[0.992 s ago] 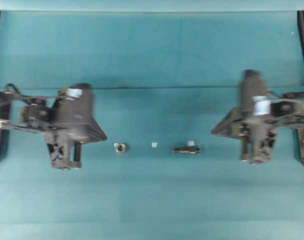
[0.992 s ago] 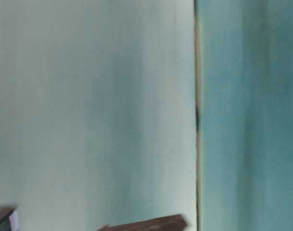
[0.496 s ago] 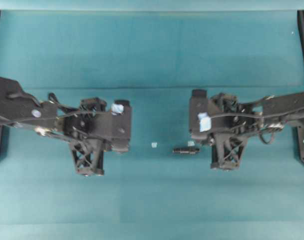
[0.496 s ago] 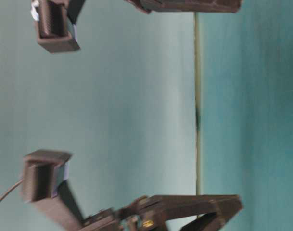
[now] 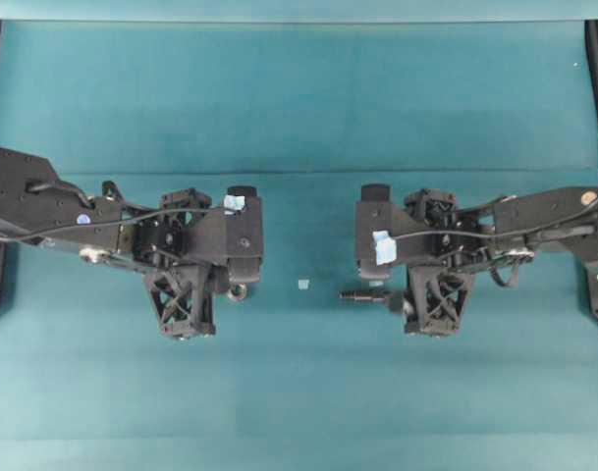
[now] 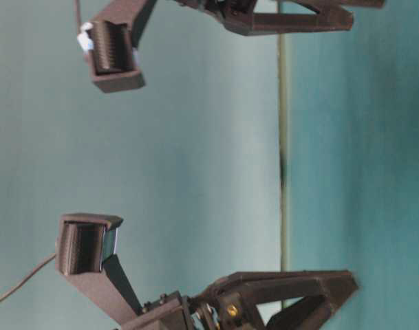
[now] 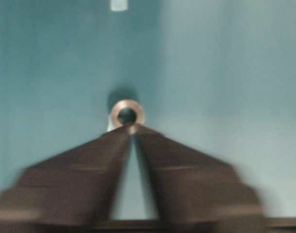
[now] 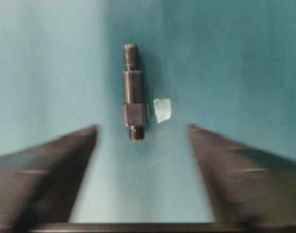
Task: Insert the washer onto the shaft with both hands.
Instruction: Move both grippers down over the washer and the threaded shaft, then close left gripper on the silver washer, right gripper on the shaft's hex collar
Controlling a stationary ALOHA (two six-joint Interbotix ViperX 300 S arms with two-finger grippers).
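The left gripper (image 7: 132, 130) hovers with fingers nearly together at the washer (image 7: 127, 113), not gripping it. The right gripper (image 8: 142, 133), fingers wide, hovers just short of the shaft (image 8: 133, 106).

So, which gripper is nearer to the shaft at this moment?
The right one. The right gripper is open, with the shaft lying on the table just ahead of the gap between its fingers. The left gripper is far off, its tips at the washer.
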